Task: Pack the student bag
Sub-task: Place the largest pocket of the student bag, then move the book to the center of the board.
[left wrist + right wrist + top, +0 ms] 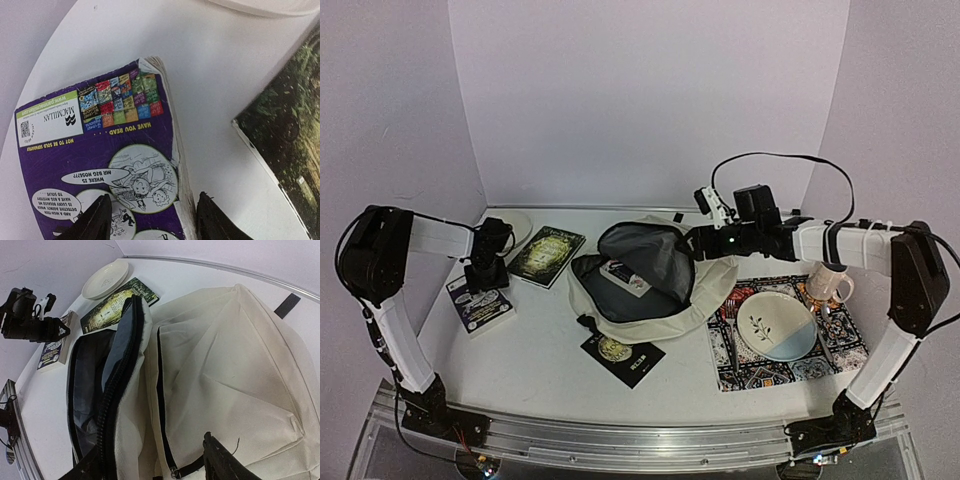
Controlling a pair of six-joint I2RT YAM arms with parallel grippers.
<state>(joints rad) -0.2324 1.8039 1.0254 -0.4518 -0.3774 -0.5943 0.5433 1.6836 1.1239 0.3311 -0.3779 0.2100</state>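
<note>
Lying flat — student bag (665, 262); long axis left-right | mouth gaping upward

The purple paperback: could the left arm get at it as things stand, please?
Probably yes: the left gripper sits directly over the purple paperback, jaws astride its page edge, nothing on top.
</note>
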